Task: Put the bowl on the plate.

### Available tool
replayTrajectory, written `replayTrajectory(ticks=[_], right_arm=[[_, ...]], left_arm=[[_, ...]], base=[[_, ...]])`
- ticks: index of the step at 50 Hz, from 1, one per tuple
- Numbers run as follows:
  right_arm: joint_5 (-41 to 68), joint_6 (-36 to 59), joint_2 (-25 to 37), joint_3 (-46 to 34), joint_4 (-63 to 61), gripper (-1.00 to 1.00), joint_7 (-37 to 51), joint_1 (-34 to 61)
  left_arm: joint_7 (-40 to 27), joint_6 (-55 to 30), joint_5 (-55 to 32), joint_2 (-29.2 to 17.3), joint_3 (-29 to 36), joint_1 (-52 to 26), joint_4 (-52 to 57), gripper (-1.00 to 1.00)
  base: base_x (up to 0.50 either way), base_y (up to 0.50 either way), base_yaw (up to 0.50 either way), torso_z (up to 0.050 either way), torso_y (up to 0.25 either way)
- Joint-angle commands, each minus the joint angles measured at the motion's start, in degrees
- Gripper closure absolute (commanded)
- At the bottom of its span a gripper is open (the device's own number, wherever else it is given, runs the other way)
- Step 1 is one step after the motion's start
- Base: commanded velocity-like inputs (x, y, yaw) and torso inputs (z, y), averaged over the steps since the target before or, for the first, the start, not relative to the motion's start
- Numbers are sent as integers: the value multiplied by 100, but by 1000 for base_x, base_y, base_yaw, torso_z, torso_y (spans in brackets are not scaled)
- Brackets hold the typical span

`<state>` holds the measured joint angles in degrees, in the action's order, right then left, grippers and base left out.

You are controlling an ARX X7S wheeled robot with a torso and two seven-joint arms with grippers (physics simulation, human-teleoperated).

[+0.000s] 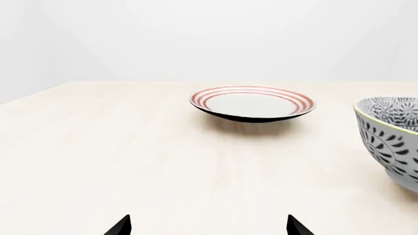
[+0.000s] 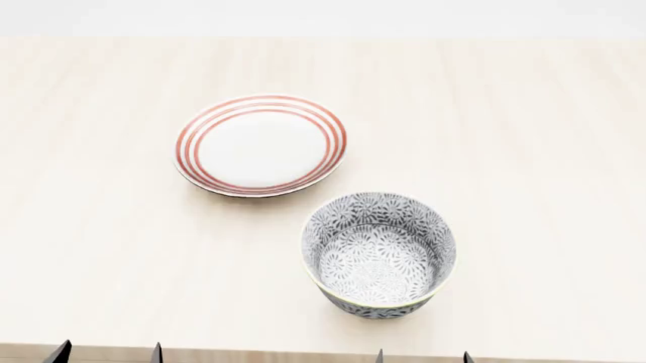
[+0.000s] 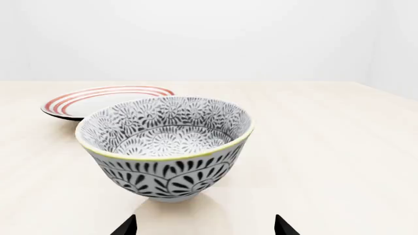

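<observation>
Bowl (image 2: 380,253) upright near worktop (image 2: 525,136) front edge, apart from plate (image 2: 260,145); right gripper (image 3: 204,226) spread before bowl, ready for grasp; left gripper (image 1: 207,226) likewise spread, idle.

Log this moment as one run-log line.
bowl: on table, empty, apart from plate | plate: empty | left gripper: open, holding nothing | right gripper: open, facing bowl | placement: not done

The plate (image 2: 262,144) lies on the table (image 2: 525,136), to the left and farther from the robot. The bowl (image 2: 379,253) stands upright on the table, nearer and to the right of the plate, just beside it but not touching.
</observation>
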<state>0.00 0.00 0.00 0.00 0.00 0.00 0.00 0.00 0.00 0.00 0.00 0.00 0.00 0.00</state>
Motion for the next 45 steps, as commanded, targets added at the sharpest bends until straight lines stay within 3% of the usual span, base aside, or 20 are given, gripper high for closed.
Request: replayTrajectory(ticks=[1,19,20,21,38,45], right_arm=[[91,-20,95,-111,35,-100,98,11],[350,-14,340,-402,40,-100,372,21],[-87,-322,455,-511,72,-100,578,-25],[66,7,58,-70,32,-100,44,8],[340,50,318,-360,49,-100,365,38],[768,-888,351,-147,-771,-100,401,38]], left_arm=[[-107,-33,-91,-90,105,3,34,-100],[-378,-84,-338,-343,418,-27,-3,-100],[-247,97,-356,-473,505,13,151,-100],[-45,-109,-58,-57,80,-20,-5,-100],[-418,-223,-338,-308,364,-33,19,-100],[-749,175,-505,-350,85,-92,1010,-100]], base=[[0,0,0,0,0],[0,0,0,0,0],[0,0,0,0,0],[0,0,0,0,0],[0,0,0,0,0],[0,0,0,0,0]])
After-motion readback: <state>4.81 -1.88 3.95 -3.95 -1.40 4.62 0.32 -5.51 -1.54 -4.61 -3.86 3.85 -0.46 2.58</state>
